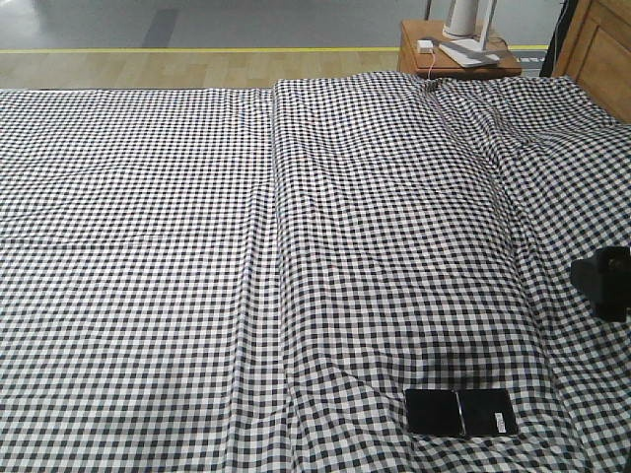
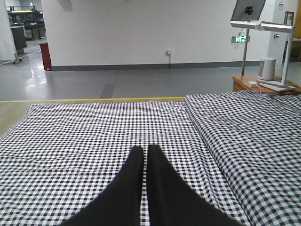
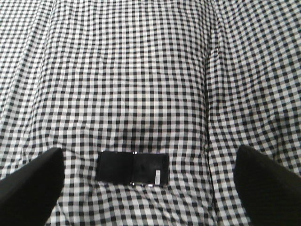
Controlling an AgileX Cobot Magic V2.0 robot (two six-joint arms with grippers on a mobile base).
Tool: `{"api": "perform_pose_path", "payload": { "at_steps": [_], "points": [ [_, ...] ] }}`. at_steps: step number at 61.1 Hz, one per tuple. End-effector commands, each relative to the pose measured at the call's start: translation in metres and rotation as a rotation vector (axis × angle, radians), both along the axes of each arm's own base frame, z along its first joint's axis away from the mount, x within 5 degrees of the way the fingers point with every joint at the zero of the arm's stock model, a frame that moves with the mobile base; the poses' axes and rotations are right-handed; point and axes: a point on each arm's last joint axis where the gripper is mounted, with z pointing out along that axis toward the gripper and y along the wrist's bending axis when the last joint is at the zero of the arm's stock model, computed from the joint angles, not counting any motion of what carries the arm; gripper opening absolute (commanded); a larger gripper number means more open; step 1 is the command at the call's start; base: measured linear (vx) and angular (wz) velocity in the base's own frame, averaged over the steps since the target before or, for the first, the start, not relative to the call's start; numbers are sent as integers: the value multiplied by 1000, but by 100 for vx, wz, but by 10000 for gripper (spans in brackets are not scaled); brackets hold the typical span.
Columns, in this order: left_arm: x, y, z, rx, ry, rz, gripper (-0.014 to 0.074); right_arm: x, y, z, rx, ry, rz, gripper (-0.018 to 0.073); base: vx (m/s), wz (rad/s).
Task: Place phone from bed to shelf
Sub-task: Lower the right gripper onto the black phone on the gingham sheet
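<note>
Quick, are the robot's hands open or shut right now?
Left gripper: shut, holding nothing.
Right gripper: open, empty; the phone lies on the bed.

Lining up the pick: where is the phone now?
The phone lies flat on the bed, low and right of centre in the front view; the right wrist view shows it between the jaws of the open right gripper.

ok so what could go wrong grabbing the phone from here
1. The phone lies flat on the wrinkled gingham-sheeted bed, so the open right gripper may pinch cloth along with it or slide over its thin edge.
2. The fingers stand off its short ends; squeezing lengthwise might fold it at the middle crease.
3. Its glossy surface could slip during the lift.
</note>
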Motion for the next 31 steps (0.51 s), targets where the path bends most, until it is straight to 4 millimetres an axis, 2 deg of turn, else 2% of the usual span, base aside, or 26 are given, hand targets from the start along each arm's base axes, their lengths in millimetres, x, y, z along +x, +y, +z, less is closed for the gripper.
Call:
{"api": "perform_pose_path", "payload": {
  "at_steps": [1,12,23,31],
  "points": [
    [-2,0,15,-13,-105,-5,1,4,-1,10,-4,-26,-6,688,0,0],
    [-2,0,15,-13,-105,-5,1,15,-1,6,5,86,-16,671,0,0],
    [-2,0,15,-13,-105,-5,1,36,-1,2,13,174,-15,666,0,0],
    [-2,0,15,-13,-105,-5,1,52,-15,-3,19,261,-45,662,0,0]
  ]
}}
